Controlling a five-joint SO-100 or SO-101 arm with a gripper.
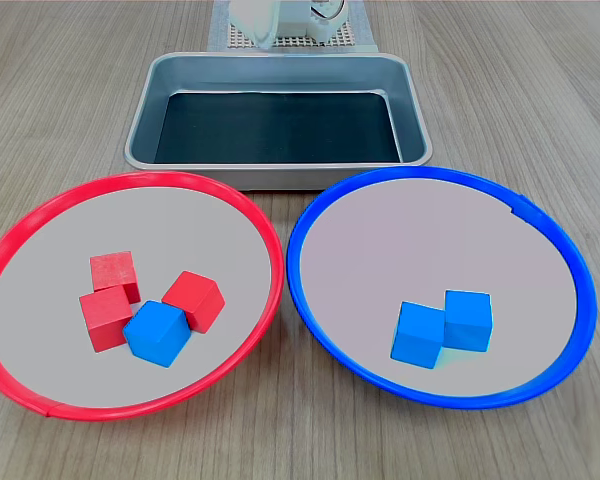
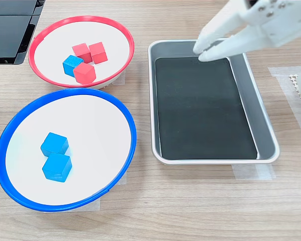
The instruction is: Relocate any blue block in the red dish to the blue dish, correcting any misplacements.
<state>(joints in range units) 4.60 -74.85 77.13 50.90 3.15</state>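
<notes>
The red dish [image 1: 130, 178] [image 2: 80, 18] holds one blue block [image 1: 157, 334] [image 2: 70, 65] pressed against three red cubes [image 1: 105, 318]. Two more blue cubes [image 1: 418, 333] [image 2: 54, 144] lie side by side in the blue dish [image 1: 440, 172] [image 2: 65, 91]. My white gripper [image 2: 198, 51] hangs shut and empty above the far end of the metal tray, well away from both dishes. In the first exterior view only a white part of the arm [image 1: 255, 20] shows at the top edge.
A rectangular metal tray [image 1: 280, 172] [image 2: 153, 100] with a dark empty floor stands behind the dishes. A black object [image 2: 10, 30] lies at the second exterior view's upper left. Bare wooden tabletop surrounds everything.
</notes>
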